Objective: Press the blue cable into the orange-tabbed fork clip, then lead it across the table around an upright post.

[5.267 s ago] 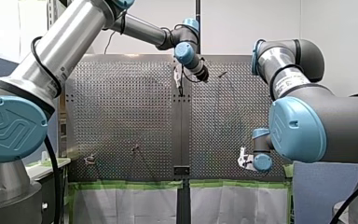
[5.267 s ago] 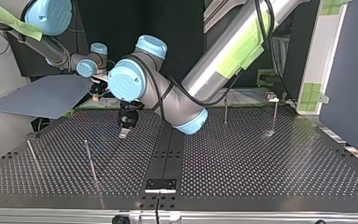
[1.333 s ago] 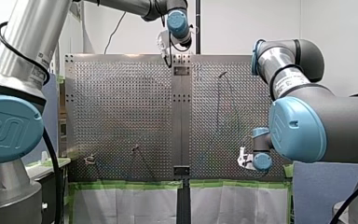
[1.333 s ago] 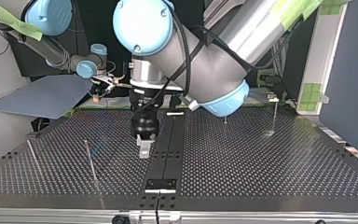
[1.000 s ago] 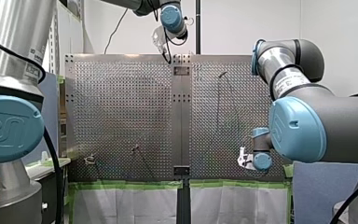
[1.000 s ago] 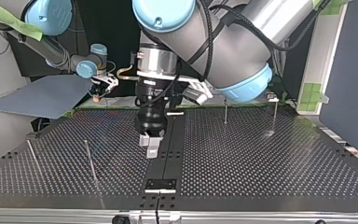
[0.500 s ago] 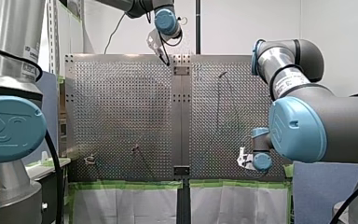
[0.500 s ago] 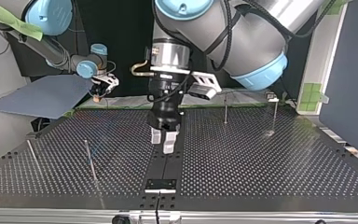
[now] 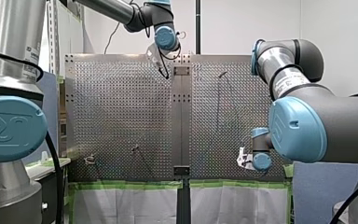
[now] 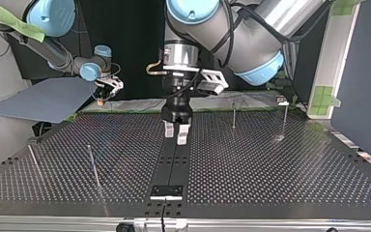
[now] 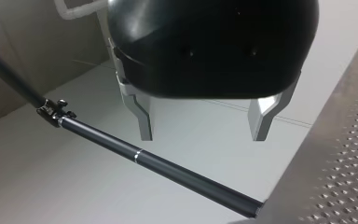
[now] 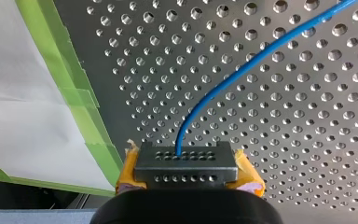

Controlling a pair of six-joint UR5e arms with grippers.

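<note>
Blue cable [image 12: 223, 79] clamped in right fingers [image 12: 127, 177]; left fingers [image 11: 142, 116] wide apart, empty; clipping, routing seemingly both pending.

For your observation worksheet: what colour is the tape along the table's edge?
Green; the tape shows best in the right wrist view.

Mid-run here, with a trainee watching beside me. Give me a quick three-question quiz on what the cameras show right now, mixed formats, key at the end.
1. True or false: my left gripper is holding the blue cable.
2. Multiple choice: in the right wrist view, the blue cable runs out of my right gripper and lies over A) the perforated table, B) a wooden tray, C) a folded cloth.
3. Fill in: my left gripper's fingers stand ___, with nothing between them.

Key: 1 false, my right gripper holds it; 2 A; 3 open.
</note>
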